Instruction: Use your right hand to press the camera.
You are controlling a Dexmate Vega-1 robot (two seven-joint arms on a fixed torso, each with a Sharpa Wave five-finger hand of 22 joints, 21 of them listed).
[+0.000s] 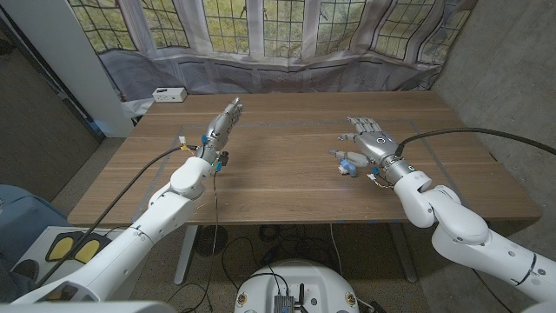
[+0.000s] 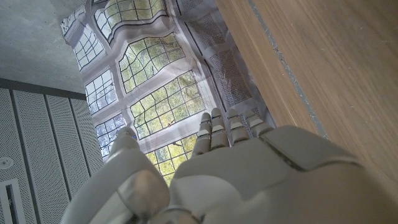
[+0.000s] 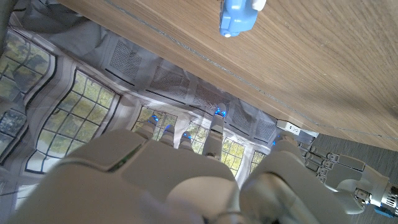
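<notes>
Wooden table (image 1: 287, 187), blue camera (image 1: 347, 164) just beside right hand (image 1: 372, 141)

Wooden table (image 1: 287, 187), white box (image 1: 168, 94) at far-left corner, window-print backdrop (image 1: 287, 35)

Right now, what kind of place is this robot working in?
Probably an indoor test or lab space: a wooden table against a printed backdrop of leaded windows, bare concrete wall, and cables on the floor.

camera (image 3: 239, 15) cut by frame edge, partly behind right hand (image 1: 369, 139) from head view
</notes>
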